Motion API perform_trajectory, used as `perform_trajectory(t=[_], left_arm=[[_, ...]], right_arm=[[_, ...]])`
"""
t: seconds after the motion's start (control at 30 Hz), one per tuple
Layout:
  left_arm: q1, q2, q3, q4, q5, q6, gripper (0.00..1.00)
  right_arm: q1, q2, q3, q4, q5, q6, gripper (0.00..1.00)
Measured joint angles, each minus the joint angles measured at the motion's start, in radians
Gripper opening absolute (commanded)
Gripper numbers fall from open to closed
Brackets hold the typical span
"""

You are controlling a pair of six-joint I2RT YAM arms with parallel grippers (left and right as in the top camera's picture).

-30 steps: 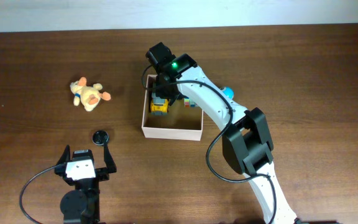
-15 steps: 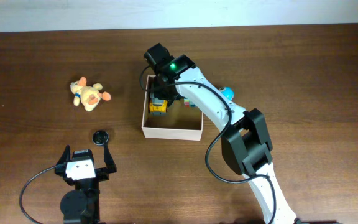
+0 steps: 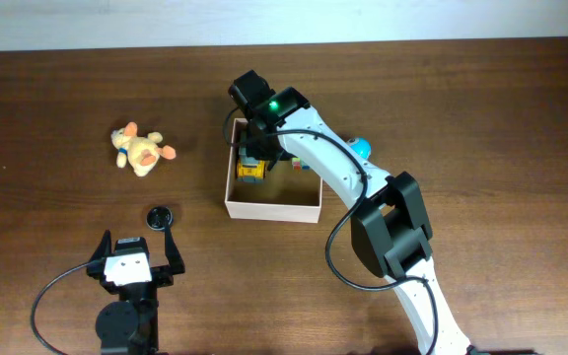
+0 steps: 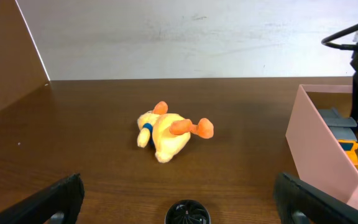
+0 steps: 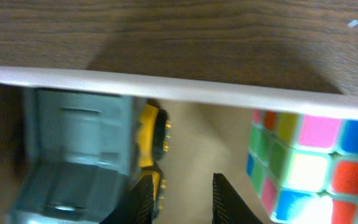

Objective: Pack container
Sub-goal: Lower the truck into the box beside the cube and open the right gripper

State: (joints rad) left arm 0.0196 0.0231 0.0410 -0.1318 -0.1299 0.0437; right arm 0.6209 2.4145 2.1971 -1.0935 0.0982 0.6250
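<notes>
The bench (image 3: 481, 118) looks almost as it did a second ago; the only visible change is at the right arm (image 3: 323, 163), whose wrist has edged a little toward the far left corner of the container (image 3: 272, 210). That white-walled box sits near the middle of the bench, with the arm reaching down into its far side. The left pincer (image 4: 179, 190) rests at the near edge with its jaws spread wide and nothing between them. A plush duck (image 3: 141, 151) lies well apart to the left of the box, not yet packed. Inside, a yellow-and-grey toy truck (image 3: 252, 170) lies in the same spot as before against the far left wall, with a colourful cube (image 5: 297, 165) beside it. The right pincer (image 5: 182, 193) hangs just by the truck, its jaws now showing a narrow gap that holds nothing but the view of the tan floor. Judging from this, the truck is being let go, so the duck and a small black disc (image 3: 160, 215) probably remain.
</notes>
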Motion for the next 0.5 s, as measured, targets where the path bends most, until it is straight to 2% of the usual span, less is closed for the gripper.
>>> perform_trajectory(t=[0.37,0.5], left_arm=[[0.0,0.0,0.0,0.0,0.0,0.0,0.99],[0.0,0.0,0.0,0.0,0.0,0.0,0.99]], right_arm=[[-0.012,0.0,0.0,-0.035,0.018,-0.027,0.28],[-0.017,0.0,0.0,-0.045,0.017,-0.05,0.36]])
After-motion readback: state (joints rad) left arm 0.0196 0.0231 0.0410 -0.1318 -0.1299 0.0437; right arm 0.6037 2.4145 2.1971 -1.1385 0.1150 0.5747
